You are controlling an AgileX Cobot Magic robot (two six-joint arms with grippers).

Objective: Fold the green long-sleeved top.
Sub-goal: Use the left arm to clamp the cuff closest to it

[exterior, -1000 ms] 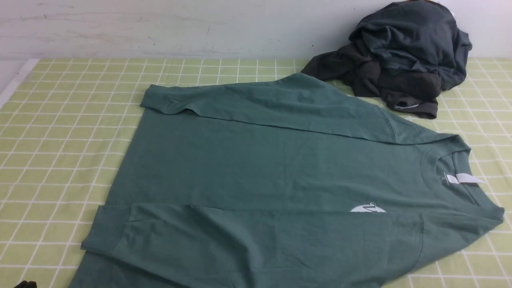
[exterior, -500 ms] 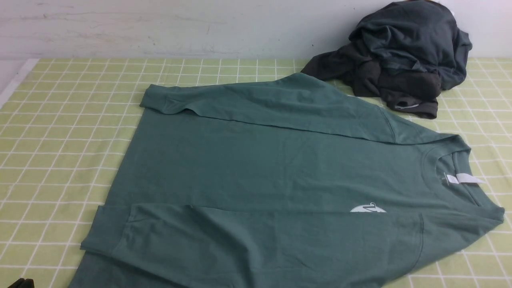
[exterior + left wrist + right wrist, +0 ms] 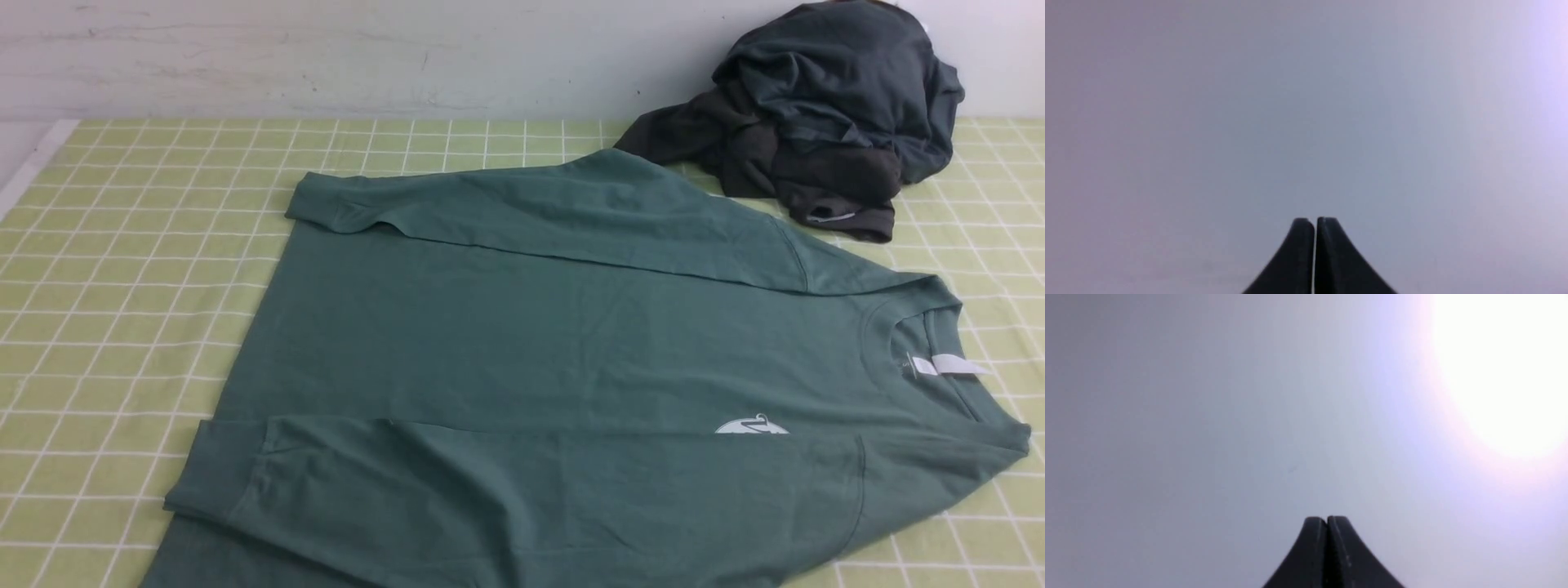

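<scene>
Green top [image 3: 555, 367] lying spread out on the checked cloth [image 3: 122, 269].

Front view: the green top is lying flat across the middle and near side of the checked cloth, collar pointing right, both sleeves lying folded over the body; a pile of dark clothes [image 3: 824, 114] is sitting just beside its far shoulder, against the wall [image 3: 326, 57]. Left wrist view: the left gripper [image 3: 1314, 222] is pressing its fingers together on nothing, facing a blank pale surface. Right wrist view: the right gripper [image 3: 1326, 520] is doing likewise, closed and empty, facing bright glare.
</scene>
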